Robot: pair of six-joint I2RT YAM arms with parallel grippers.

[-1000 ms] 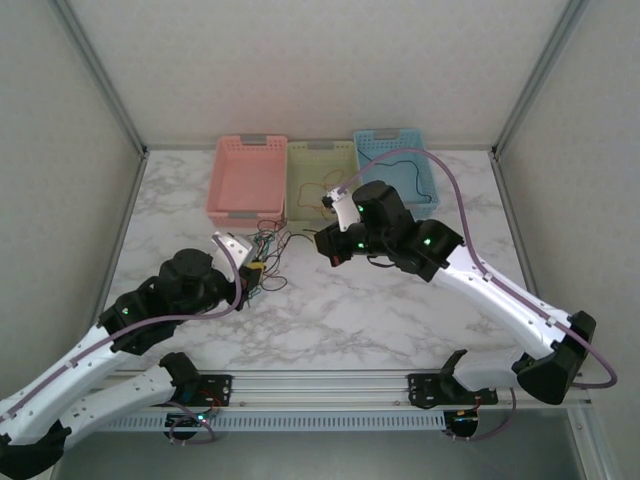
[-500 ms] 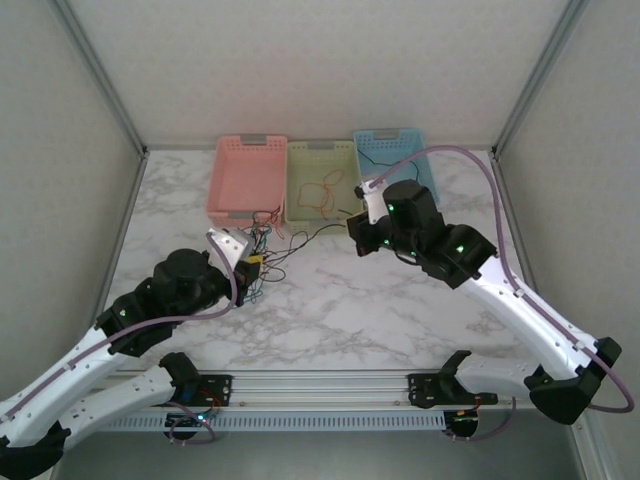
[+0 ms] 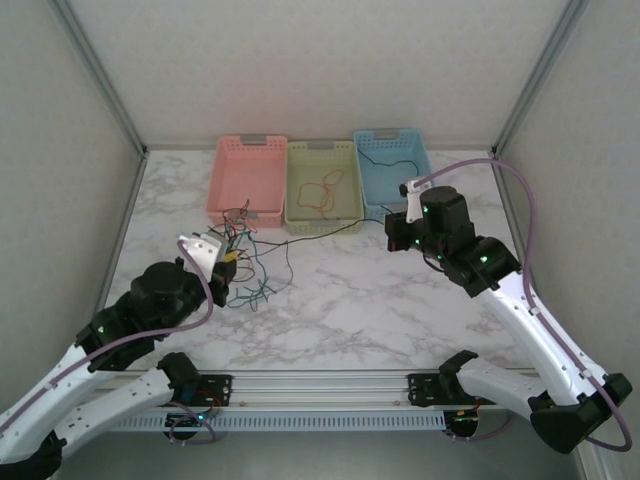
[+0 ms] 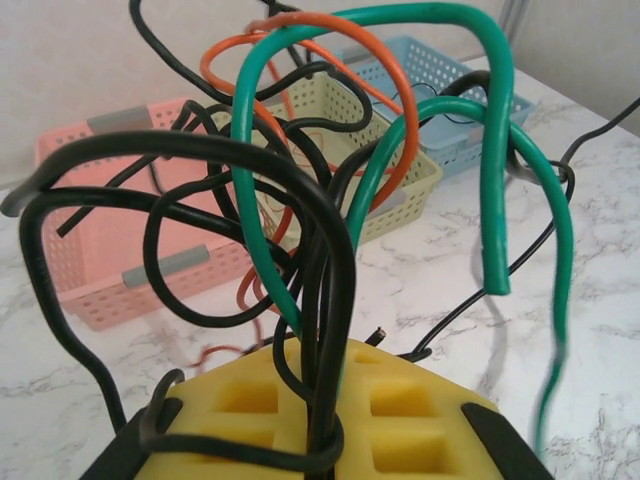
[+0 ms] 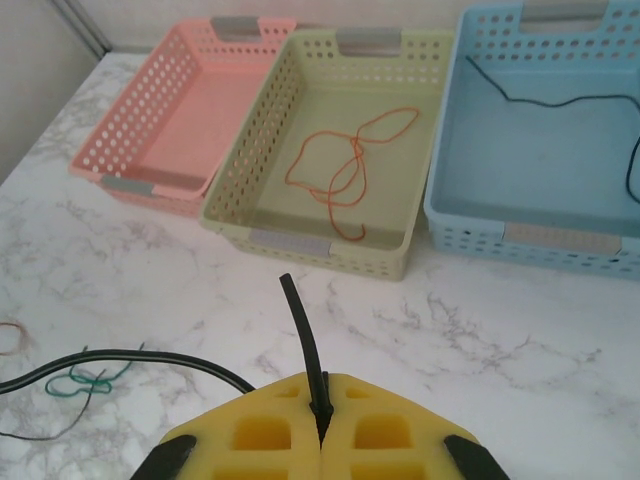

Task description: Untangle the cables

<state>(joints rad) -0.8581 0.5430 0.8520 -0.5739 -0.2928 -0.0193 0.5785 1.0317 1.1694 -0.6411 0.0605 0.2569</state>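
We've got both arms reaching in over the counter (image 3: 400,310) from the near edge. Left arm (image 3: 110,335) is bent, wrist left of centre. Right arm (image 3: 530,310) is stretched forward, wrist just in front of the blue basket (image 3: 388,134). Left pincer (image 3: 224,265) is closed on the cable tangle (image 3: 250,275), with black, green and red strands looping up off its pads (image 4: 455,415). Right pincer (image 3: 396,236) is clamped on one black cable (image 3: 320,233) running back to the tangle. A red cable (image 5: 345,175) lies in the green basket (image 5: 250,150), and another black cable (image 5: 560,98) in the blue.
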